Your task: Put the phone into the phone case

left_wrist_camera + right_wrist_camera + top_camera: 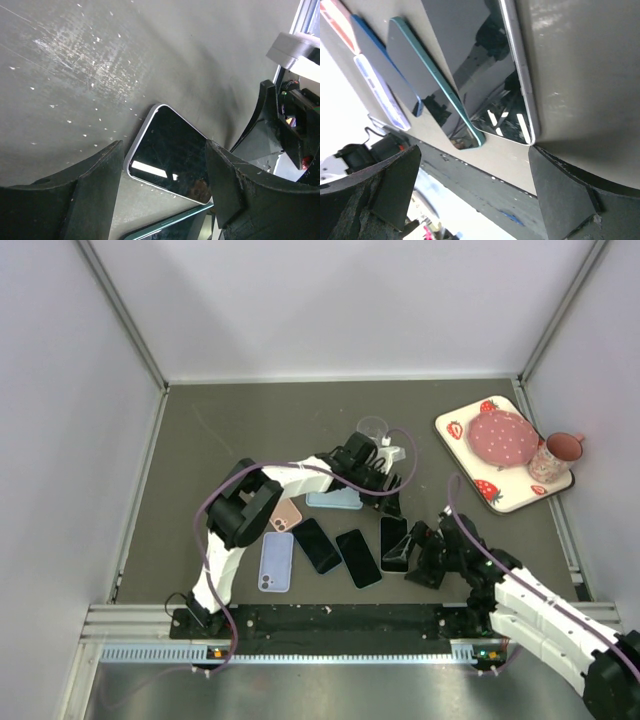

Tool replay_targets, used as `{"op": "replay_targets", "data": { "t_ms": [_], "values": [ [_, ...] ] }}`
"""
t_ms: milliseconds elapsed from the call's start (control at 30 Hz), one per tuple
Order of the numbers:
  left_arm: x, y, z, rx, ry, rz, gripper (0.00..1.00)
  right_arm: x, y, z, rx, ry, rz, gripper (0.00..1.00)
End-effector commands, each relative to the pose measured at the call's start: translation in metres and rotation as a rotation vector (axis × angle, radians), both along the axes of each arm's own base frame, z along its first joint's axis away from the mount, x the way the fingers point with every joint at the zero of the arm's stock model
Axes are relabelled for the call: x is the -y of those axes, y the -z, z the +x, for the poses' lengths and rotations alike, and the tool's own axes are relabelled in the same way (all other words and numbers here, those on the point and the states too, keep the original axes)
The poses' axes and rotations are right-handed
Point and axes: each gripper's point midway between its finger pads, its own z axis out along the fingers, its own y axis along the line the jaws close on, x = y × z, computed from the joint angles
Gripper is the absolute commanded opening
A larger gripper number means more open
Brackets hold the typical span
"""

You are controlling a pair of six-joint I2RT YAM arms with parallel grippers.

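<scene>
A silver-edged phone [170, 157] lies screen up on the dark table, showing as the rightmost black slab [394, 538] of the row. My left gripper [165, 145] hovers open over its far end, one finger on each side, touching nothing; from above it [392, 500] sits just beyond the phone. The right gripper [474, 150] is open at the phone's [515, 95] near end, its right finger close to the corner; seen from the top it [412, 562] is by the table's front edge. A pale blue phone case [335, 500] lies partly under the left arm.
Left of the phone lie a teal-edged phone [437, 85], another black phone [317, 545], a lavender one [276, 561] and a pink one [287, 513]. A strawberry tray [500, 490] with a pink lid and a mug [553, 456] stands back right. A clear cup [373, 428] stands behind the left gripper.
</scene>
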Motion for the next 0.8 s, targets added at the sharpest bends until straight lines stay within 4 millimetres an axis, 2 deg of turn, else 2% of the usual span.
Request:
{"op": "replay_targets", "data": {
  "t_ms": [0, 300, 533, 733, 767],
  "values": [
    [0.000, 0.000, -0.005, 0.009, 0.024, -0.023, 0.70, -0.013, 0.003, 0.012, 0.029, 0.026, 0.072, 0.90],
    [-0.019, 0.006, -0.011, 0.025, -0.006, 0.034, 0.67, -0.009, -0.002, 0.034, 0.095, 0.092, 0.030, 0.90],
    [-0.027, 0.004, -0.016, 0.017, -0.029, 0.045, 0.66, -0.001, -0.020, 0.058, 0.202, 0.130, -0.037, 0.91],
    [-0.035, -0.002, -0.017, 0.033, -0.076, 0.046, 0.67, -0.002, -0.053, 0.087, 0.314, 0.136, -0.063, 0.93],
    [-0.034, -0.003, -0.018, 0.024, -0.083, 0.041, 0.67, -0.004, -0.067, 0.095, 0.344, 0.136, -0.054, 0.93]
  ]
}}
